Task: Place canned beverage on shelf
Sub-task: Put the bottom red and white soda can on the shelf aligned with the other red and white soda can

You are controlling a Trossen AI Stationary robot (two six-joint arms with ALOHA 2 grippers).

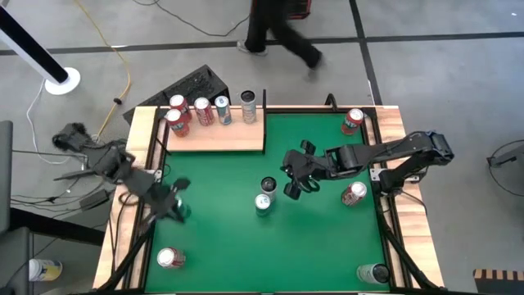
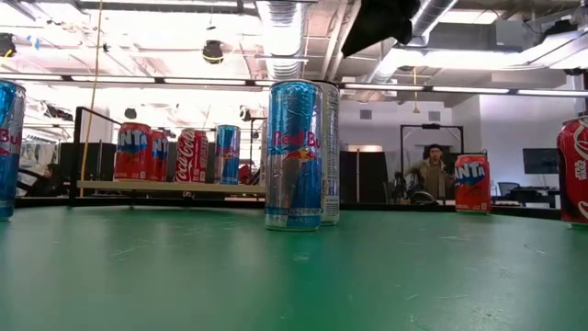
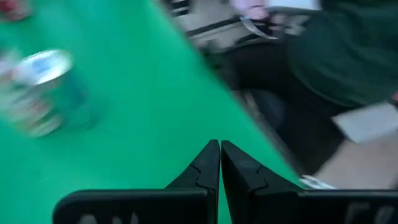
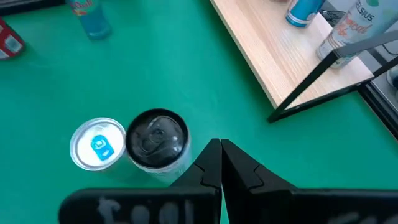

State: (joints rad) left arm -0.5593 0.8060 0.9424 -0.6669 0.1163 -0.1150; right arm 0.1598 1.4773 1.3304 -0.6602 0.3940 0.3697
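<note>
— What lies around you?

— The green counter [image 1: 327, 246] is under me; the shelf [image 4: 273, 50], a pale board, sits ahead of my right pincer [image 4: 219, 163] with several cans on it.

— And the pincers?

— Right one clenched, empty, just beside a dark-topped can [image 4: 157, 138] touching a blue-tabbed can [image 4: 97, 144]. My left pincer [image 3: 219, 163] is clenched too, near what may be a can [image 3: 43, 93], blurred.
</note>
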